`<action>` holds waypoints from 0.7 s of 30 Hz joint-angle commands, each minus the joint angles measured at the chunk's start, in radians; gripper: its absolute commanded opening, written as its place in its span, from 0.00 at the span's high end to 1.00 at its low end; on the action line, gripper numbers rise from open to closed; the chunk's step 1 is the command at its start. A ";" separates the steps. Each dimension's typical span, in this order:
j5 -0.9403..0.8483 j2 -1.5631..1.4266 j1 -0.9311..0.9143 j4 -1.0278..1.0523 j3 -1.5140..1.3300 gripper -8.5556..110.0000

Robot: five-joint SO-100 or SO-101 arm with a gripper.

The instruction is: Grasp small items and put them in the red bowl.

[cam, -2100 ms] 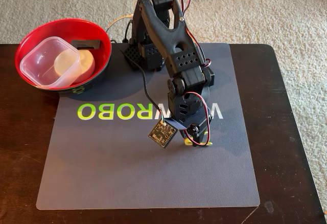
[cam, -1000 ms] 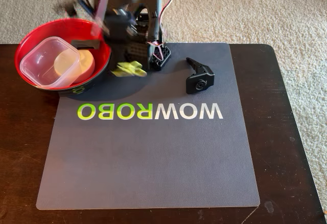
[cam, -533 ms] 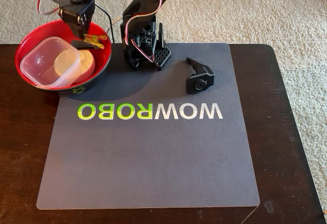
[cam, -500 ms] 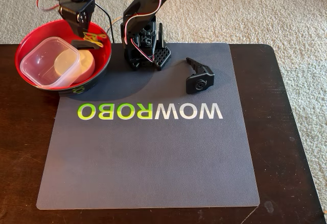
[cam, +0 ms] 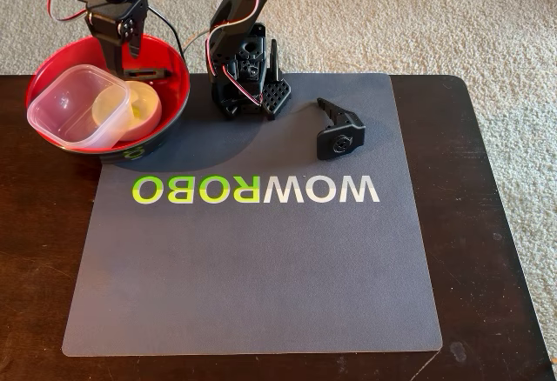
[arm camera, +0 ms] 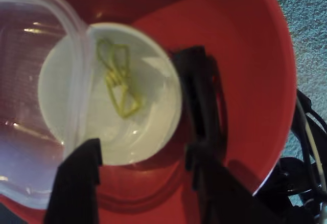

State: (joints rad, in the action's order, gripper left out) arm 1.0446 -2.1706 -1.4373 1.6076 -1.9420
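Pincer (arm camera: 143, 162) hung over the red bowl (cam: 174, 68) at the far-left corner of the desk (cam: 513, 250), its two dark fingers spread apart with nothing between them. Only the wrist view showed this gap, and only it showed the yellow-green clothespin (arm camera: 117, 83) lying inside the shallow white round dish (arm camera: 153, 127), its long axis running from the upper left to the lower right of that view, the narrower end toward the lower right. The clear square plastic tub (arm camera: 30, 106) overlapped the left side of the dish there, and a dark object (arm camera: 202, 101) lay against the dish's right rim; what it was could not be told from that view. In the fixed view the clothespin showed at most as a yellowish tint, the tub (cam: 70, 103) filled the left part of the bowl, the dish (cam: 144, 107) sat to its right, and the arm's wrist hid the far part of the bowl.

Only the fixed view showed the rest of the scene. A black plastic clamp part (cam: 339, 129) lay on the grey mat (cam: 261, 285), right of the arm's base (cam: 244, 76) and well apart from the bowl, its long axis running from far-left to near-right, the bulkier round end nearer. The near half of the mat, below the printed lettering, lay open, and dark desk surface bordered the mat on the left, right and near sides. Carpet (cam: 435, 16) lay beyond the far edge.
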 commanded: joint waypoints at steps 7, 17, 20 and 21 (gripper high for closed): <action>-0.063 -0.374 0.546 0.107 0.057 0.72; 0.037 -0.267 1.278 0.094 0.038 0.70; 0.181 -0.290 1.465 0.103 0.035 0.68; 0.236 -0.305 1.519 0.104 0.025 0.68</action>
State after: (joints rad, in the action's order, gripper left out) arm 1.1443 -2.4436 -0.0859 1.7073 -1.9113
